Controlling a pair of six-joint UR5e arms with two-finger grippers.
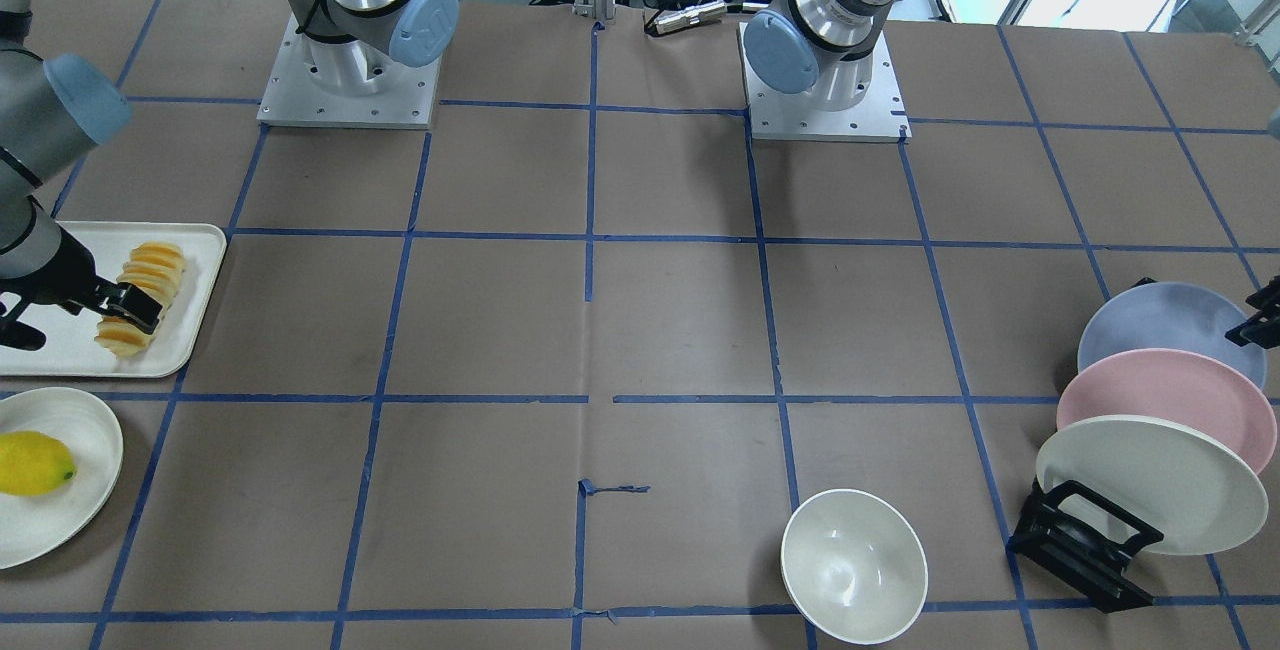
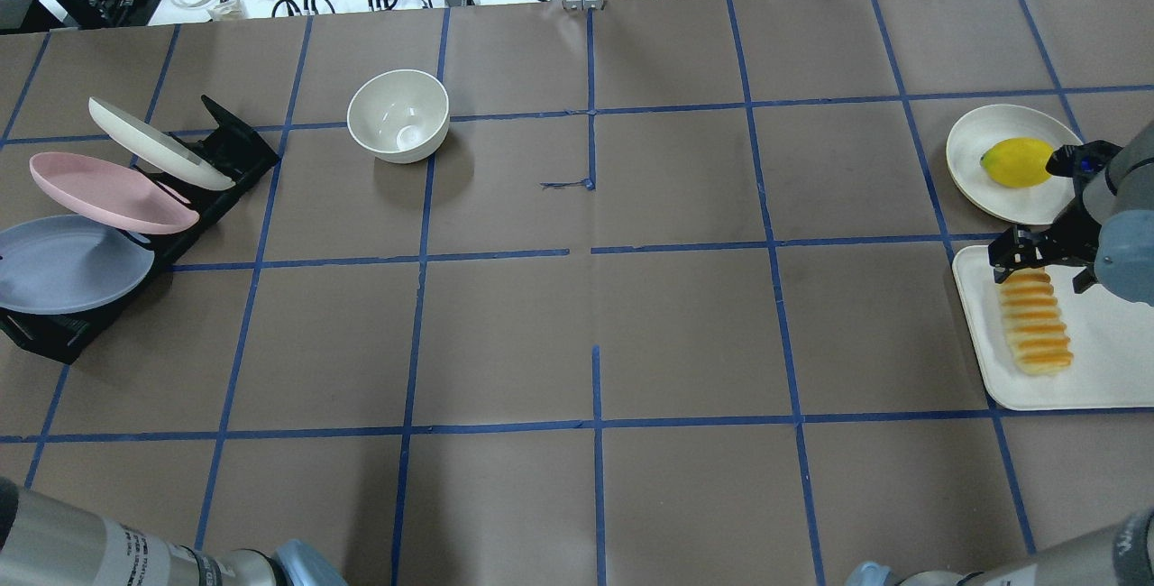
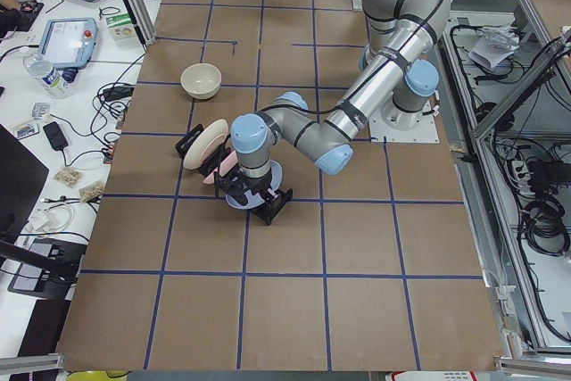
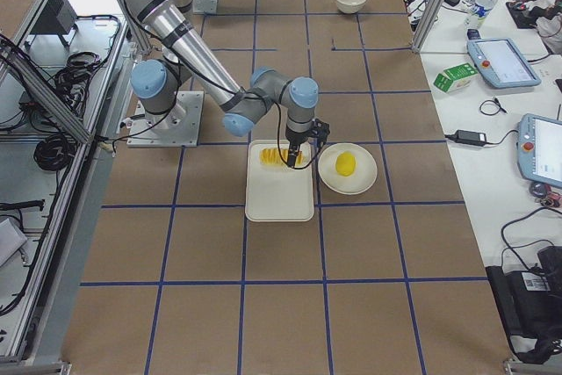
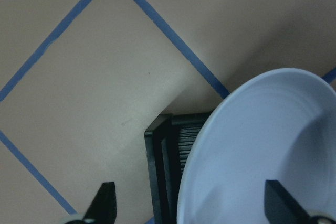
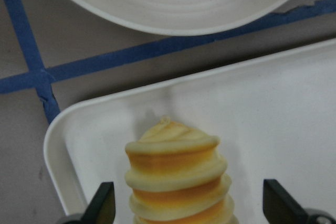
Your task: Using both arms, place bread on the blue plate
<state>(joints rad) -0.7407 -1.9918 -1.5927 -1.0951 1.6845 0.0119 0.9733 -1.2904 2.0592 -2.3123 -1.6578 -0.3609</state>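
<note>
The bread (image 2: 1037,326), a ridged yellow-orange loaf, lies on a white tray (image 2: 1111,361) at my right. My right gripper (image 2: 1037,266) is open and straddles the loaf's far end; in the right wrist view the bread (image 6: 176,174) sits between the two fingers (image 6: 104,204). The blue plate (image 2: 63,263) leans in a black rack (image 2: 230,149) at my left. My left gripper (image 5: 191,208) is open, with the plate's (image 5: 262,145) rim between its fingers (image 5: 105,203). In the front-facing view it (image 1: 1260,320) shows at the plate's (image 1: 1160,325) edge.
A pink plate (image 2: 99,189) and a cream plate (image 2: 153,140) lean in the same rack beyond the blue one. A white bowl (image 2: 398,114) stands farther along. A lemon (image 2: 1014,162) lies on a cream plate (image 2: 992,126) just beyond the tray.
</note>
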